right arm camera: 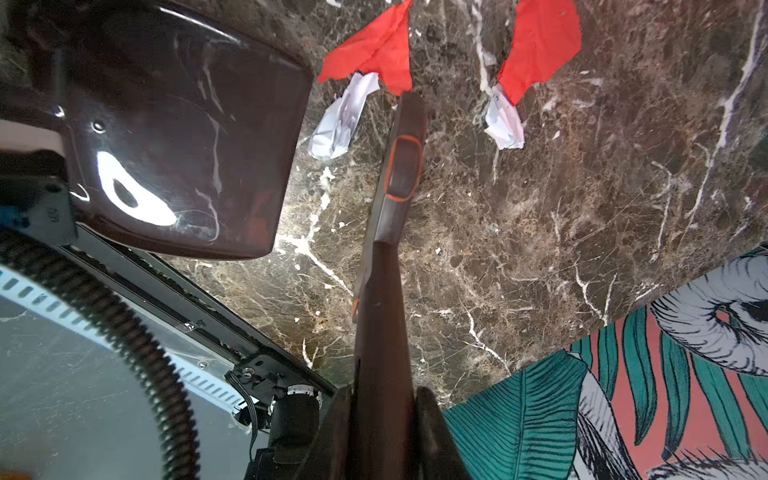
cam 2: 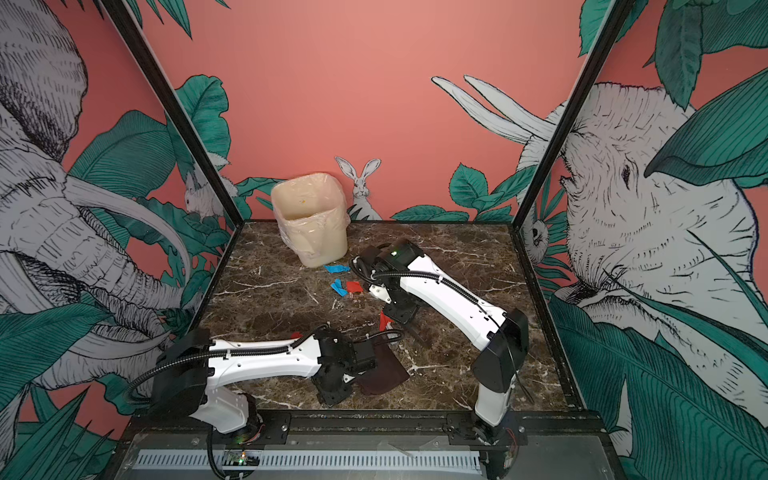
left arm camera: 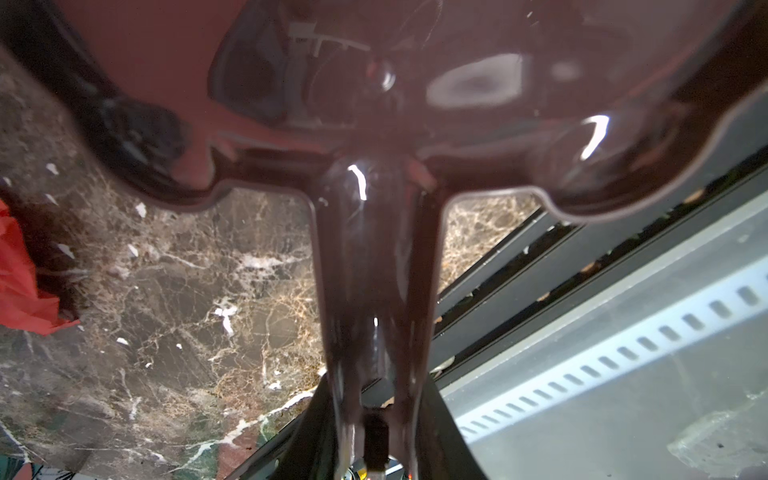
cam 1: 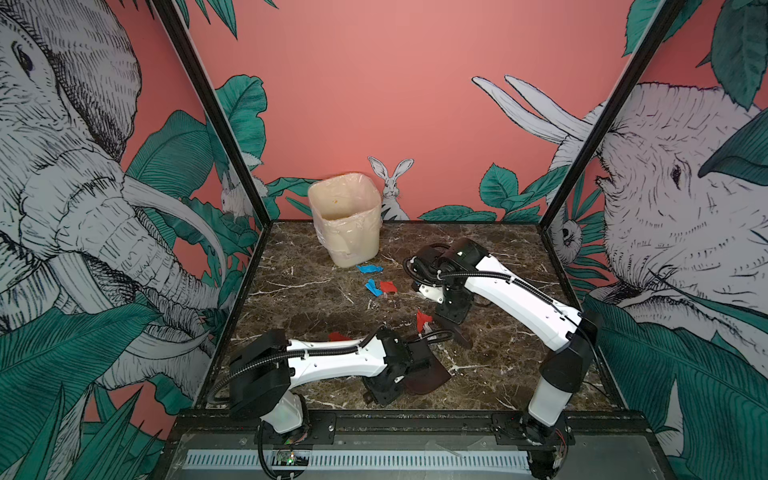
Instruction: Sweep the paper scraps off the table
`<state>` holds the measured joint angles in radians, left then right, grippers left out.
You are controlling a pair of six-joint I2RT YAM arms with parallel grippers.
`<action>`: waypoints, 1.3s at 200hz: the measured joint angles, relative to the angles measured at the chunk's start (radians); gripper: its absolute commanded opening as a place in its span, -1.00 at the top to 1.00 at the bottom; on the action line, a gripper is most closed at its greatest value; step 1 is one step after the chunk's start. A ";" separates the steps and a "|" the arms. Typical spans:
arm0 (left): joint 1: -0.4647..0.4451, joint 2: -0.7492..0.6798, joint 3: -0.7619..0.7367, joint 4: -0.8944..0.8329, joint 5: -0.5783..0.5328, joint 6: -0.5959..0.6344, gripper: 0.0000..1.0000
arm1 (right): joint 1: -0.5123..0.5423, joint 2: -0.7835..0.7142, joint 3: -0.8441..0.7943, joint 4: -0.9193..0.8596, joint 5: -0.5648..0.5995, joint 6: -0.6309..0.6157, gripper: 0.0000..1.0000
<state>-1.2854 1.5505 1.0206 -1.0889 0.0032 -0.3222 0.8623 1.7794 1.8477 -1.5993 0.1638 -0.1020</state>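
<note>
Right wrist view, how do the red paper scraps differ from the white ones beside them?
The red scraps are fairly flat torn sheets with ragged edges; the white scraps are crumpled into wads. Each red scrap looks larger than the white scrap beside it. The red scraps are one plain colour; the white scraps show grey creases. All lie on the table, in two red-and-white pairs that appear to touch.

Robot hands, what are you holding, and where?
The left hand holds the dustpan by its handle; the right hand holds the brush by its handle.
</note>
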 measured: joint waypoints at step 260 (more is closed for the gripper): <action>0.013 -0.126 -0.027 0.019 -0.137 -0.035 1.00 | -0.060 -0.278 0.060 0.007 -0.004 0.102 1.00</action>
<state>-1.2724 1.4250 0.9936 -1.0698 -0.1333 -0.3569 0.8024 1.5017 1.9072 -1.5925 0.1596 -0.0002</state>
